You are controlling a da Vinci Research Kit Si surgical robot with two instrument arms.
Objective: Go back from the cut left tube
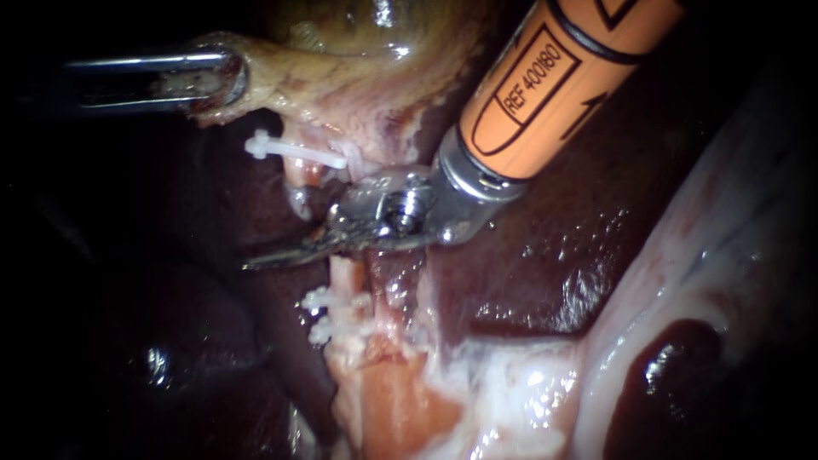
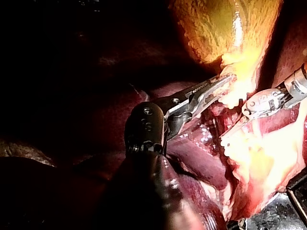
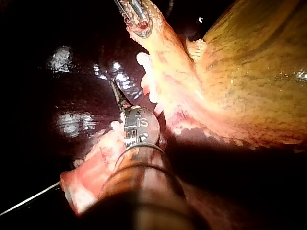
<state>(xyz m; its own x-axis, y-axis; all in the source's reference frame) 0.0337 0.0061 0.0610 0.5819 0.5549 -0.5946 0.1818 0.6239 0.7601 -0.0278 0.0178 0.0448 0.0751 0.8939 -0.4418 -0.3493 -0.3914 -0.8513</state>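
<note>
Below my right instrument (image 1: 290,252), the endoscope shows clips (image 1: 328,313) the left wrist misses.

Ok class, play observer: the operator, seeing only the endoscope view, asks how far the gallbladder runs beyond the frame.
Observer: In the right wrist view the gallbladder swells broad and yellow-green beyond the right instrument.
Operator: Anything beside my right shaft?
Observer: A pink tissue stump, with a thin pale line reaching its end.
Operator: And the left side?
Observer: The left wrist view shows the left instrument, its black wrist joint hidden from you.
</note>
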